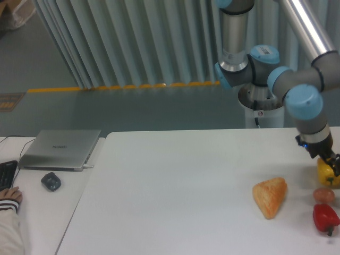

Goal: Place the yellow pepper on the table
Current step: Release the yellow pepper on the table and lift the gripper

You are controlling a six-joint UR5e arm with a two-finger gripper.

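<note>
Camera view, red pepper [325, 217] nearest at the table's [170, 191] right edge, small brownish egg-like item [323, 195] just behind, pastry wedge [270, 196] beside, yellow pepper [328, 173] low by the tabletop, claw [332, 169] at it, opening unclear, laptop [60, 149] lettering unreadable.

We see our one arm [297, 79] on the right side of the scene. It rises from a round base at the far edge, then bends through grey tubes and light blue joints. The last blue joint sits high and the wrist points down and a little to the right. Our gripper [330, 166] is at the very end, low and near the right edge. Its dark fingers are small and partly hidden, so we cannot tell how wide they stand.
</note>
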